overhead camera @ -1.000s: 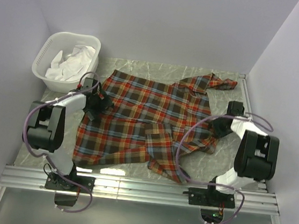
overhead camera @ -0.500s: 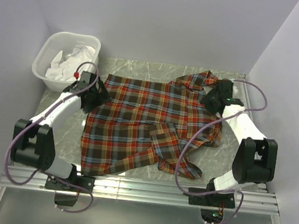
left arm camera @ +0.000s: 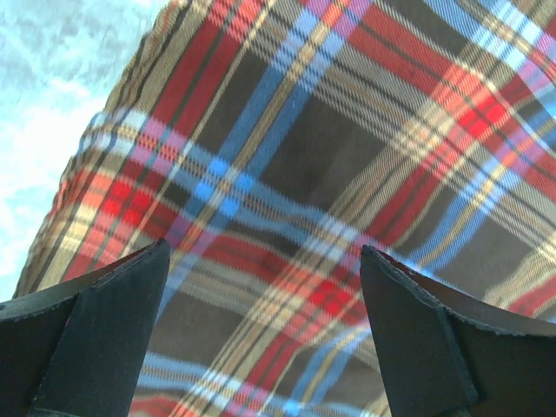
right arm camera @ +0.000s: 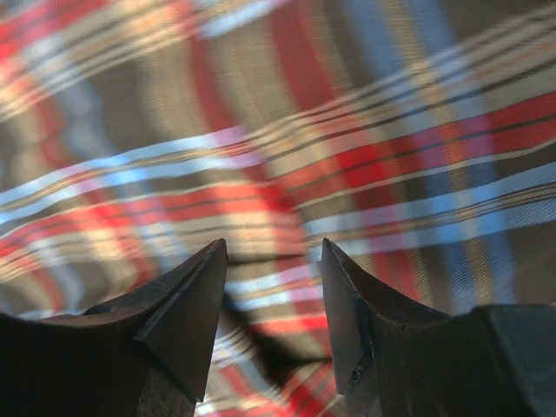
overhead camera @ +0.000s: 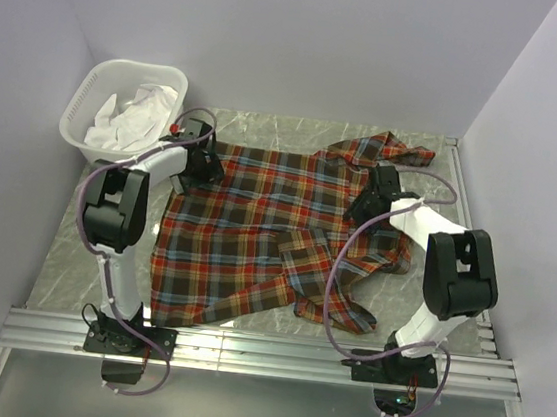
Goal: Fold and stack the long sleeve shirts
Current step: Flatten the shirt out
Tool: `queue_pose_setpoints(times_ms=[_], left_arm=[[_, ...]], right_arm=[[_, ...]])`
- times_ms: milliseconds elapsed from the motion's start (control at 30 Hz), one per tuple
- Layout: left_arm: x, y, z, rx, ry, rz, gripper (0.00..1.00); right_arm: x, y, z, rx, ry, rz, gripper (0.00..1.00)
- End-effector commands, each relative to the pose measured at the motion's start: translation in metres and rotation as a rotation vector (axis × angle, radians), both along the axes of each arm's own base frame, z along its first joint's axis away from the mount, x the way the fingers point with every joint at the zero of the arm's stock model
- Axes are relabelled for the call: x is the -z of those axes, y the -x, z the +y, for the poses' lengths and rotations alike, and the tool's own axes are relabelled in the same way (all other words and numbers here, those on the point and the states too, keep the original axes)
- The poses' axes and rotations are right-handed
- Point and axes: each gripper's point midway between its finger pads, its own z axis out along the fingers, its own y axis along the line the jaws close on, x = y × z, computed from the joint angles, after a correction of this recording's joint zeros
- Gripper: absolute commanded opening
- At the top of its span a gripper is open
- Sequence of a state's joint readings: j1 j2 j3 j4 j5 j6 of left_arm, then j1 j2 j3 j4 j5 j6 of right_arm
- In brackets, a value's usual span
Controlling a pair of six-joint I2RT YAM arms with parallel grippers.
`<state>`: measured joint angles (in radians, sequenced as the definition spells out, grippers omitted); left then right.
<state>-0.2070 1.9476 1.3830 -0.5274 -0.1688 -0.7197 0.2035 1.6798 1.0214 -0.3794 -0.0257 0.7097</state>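
Top camera: fixed and high, behind the arm bases, looking down toward the far wall, with the whole table [overhead camera: 268,127] in frame.
Left wrist camera: very close over the shirt [left arm camera: 330,156] at its far left edge. Bare table shows at the left and the left fingers [left arm camera: 95,339] along the bottom.
Right wrist camera: closer still. It shows blurred plaid only, with the right fingers [right arm camera: 182,330] at the bottom.
All three views share the shirt.

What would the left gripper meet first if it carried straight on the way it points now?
The left gripper, jaws open, faces the red, orange, blue and brown plaid flannel shirt near its edge; it probably meets that cloth first.
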Motion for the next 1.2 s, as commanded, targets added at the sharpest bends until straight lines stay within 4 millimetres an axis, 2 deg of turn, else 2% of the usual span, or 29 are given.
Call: queue_pose_setpoints(times_ms=[0, 100, 200, 233, 267, 300, 333, 367, 400, 433, 500, 533, 633, 667, 700, 733, 767, 800, 833, 867, 900, 933, 967, 1000, 1033, 1067, 1100, 1133, 1167], left_arm=[[-0.003, -0.015, 0.001, -0.024, -0.025, -0.019, 0.97], [0.009, -0.019, 0.001, -0.033, -0.034, 0.003, 0.97], [0.021, -0.026, 0.001, -0.038, -0.044, 0.021, 0.97], [0.024, -0.027, 0.003, -0.041, -0.05, 0.029, 0.97], [0.022, -0.033, 0.002, -0.044, -0.049, 0.02, 0.97], [0.031, -0.035, 0.001, -0.037, -0.048, 0.04, 0.97], [0.034, -0.036, 0.001, -0.037, -0.048, 0.049, 0.97], [0.035, -0.045, -0.002, -0.035, -0.043, 0.04, 0.97], [0.035, -0.05, -0.004, -0.025, -0.037, 0.038, 0.97], [0.026, -0.063, -0.007, -0.02, -0.03, 0.007, 0.97], [0.027, -0.071, -0.01, -0.014, -0.024, 0.011, 0.98], [0.014, -0.084, -0.014, -0.006, -0.008, -0.026, 0.99], [-0.015, -0.092, -0.02, 0.008, 0.016, -0.072, 0.99], [-0.024, -0.09, -0.022, 0.013, 0.02, -0.088, 0.99], [-0.057, -0.092, -0.022, 0.014, 0.032, -0.162, 0.99], [-0.061, -0.083, -0.022, 0.014, 0.024, -0.164, 0.99], [-0.096, -0.078, -0.02, 0.008, 0.027, -0.229, 0.99], [-0.105, -0.07, -0.019, -0.003, 0.026, -0.24, 0.99], [-0.102, -0.055, -0.016, -0.01, 0.015, -0.222, 0.99], [-0.122, -0.044, -0.016, -0.015, 0.011, -0.255, 0.99], [-0.123, -0.034, -0.016, -0.017, 0.011, -0.246, 0.99], [-0.107, -0.014, -0.014, -0.013, -0.003, -0.193, 0.99], [-0.113, -0.002, -0.018, 0.0, 0.002, -0.203, 0.99], [-0.108, 0.009, -0.022, 0.023, 0.009, -0.181, 0.99], [-0.088, 0.027, -0.025, 0.043, 0.005, -0.132, 0.99], [-0.086, 0.037, -0.027, 0.053, 0.013, -0.124, 0.99], [-0.08, 0.047, -0.031, 0.064, 0.03, -0.105, 0.99], [-0.06, 0.064, -0.03, 0.068, 0.026, -0.058, 0.99], [-0.059, 0.068, -0.035, 0.077, 0.038, -0.073, 0.99]], right_arm=[[0.013, -0.014, -0.036, 0.105, 0.017, -0.008, 0.55], [0.023, -0.021, -0.068, 0.176, 0.046, 0.017, 0.55], [0.021, -0.038, -0.086, 0.222, 0.069, -0.006, 0.56], [0.016, -0.048, -0.101, 0.257, 0.077, -0.022, 0.56], [0.02, -0.051, -0.105, 0.264, 0.079, -0.005, 0.56], [0.021, -0.054, -0.111, 0.27, 0.066, 0.007, 0.56], [0.012, -0.068, -0.114, 0.27, 0.064, -0.019, 0.56], [0.02, -0.071, -0.116, 0.269, 0.066, 0.003, 0.56], [0.01, -0.087, -0.122, 0.273, 0.08, -0.029, 0.57], [0.009, -0.093, -0.125, 0.266, 0.097, -0.032, 0.57], [0.014, -0.102, -0.128, 0.26, 0.116, -0.011, 0.58], [0.002, -0.115, -0.13, 0.259, 0.121, -0.042, 0.58], [-0.024, -0.124, -0.123, 0.228, 0.115, -0.09, 0.59], [-0.047, -0.124, -0.118, 0.214, 0.118, -0.136, 0.6], [-0.052, -0.117, -0.115, 0.203, 0.127, -0.138, 0.6], [-0.072, -0.111, -0.107, 0.184, 0.139, -0.173, 0.61], [-0.077, -0.101, -0.102, 0.173, 0.143, -0.164, 0.61], [-0.069, -0.086, -0.101, 0.176, 0.145, -0.132, 0.61], [-0.07, -0.075, -0.087, 0.157, 0.14, -0.13, 0.62], [-0.085, -0.066, -0.074, 0.136, 0.13, -0.17, 0.67], [-0.071, -0.047, -0.068, 0.127, 0.125, -0.135, 0.69], [-0.072, -0.039, -0.059, 0.117, 0.109, -0.144, 0.7], [-0.082, -0.031, -0.052, 0.105, 0.093, -0.174, 0.71], [-0.07, -0.014, -0.043, 0.081, 0.081, -0.143, 0.72], [-0.073, -0.006, -0.039, 0.087, 0.06, -0.152, 0.73], [-0.071, 0.002, -0.037, 0.094, 0.05, -0.146, 0.73], [-0.055, 0.018, -0.038, 0.099, 0.044, -0.11, 0.73], [-0.052, 0.024, -0.039, 0.117, 0.033, -0.107, 0.73], [-0.055, 0.028, -0.04, 0.129, 0.028, -0.127, 0.73]])
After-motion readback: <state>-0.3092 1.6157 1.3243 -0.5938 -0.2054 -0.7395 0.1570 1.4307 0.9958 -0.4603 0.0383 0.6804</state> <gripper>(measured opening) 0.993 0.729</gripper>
